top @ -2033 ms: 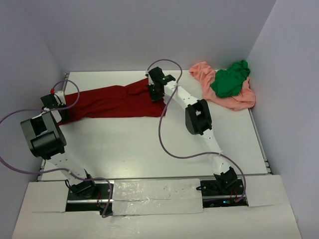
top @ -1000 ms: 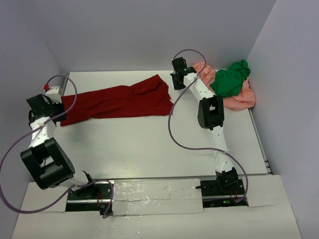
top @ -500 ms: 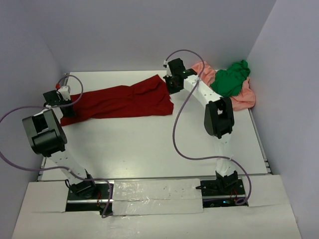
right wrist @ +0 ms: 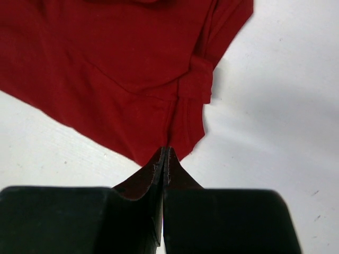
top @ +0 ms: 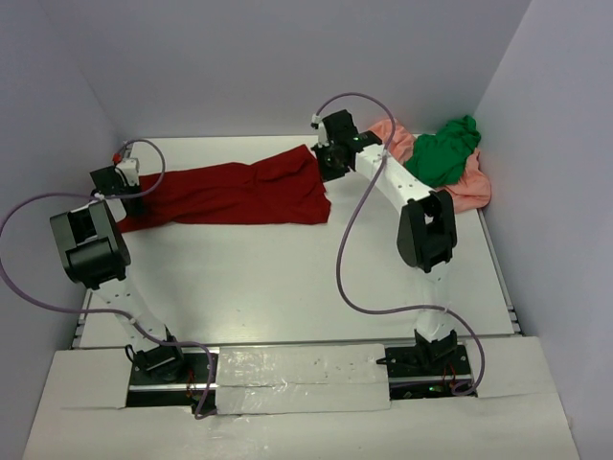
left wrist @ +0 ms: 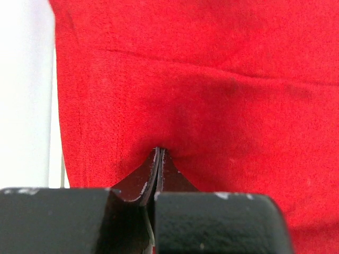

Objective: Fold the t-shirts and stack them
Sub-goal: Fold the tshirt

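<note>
The dark red t-shirt [top: 230,192] lies stretched in a long band across the far half of the table. My left gripper [top: 124,190] is shut on its left end; in the left wrist view the closed jaws [left wrist: 159,152] pinch red cloth [left wrist: 212,79]. My right gripper [top: 327,165] is shut and empty, raised by the shirt's right edge; in the right wrist view the cloth lies below the closed jaws [right wrist: 167,151]. The bright green t-shirt [top: 442,153] lies crumpled on top of the salmon-pink t-shirt [top: 462,195] at the far right corner.
The white table [top: 287,278] is enclosed by pale walls at the back, left and right. Purple cables loop from both arms over the table. The right arm's elbow [top: 425,230] hangs over the table just near of the pink and green pile.
The left gripper left the red shirt's left end, then came back onto it; the right gripper rose and moved off to the right of its end. The left end of the shirt now sits a little farther back.
</note>
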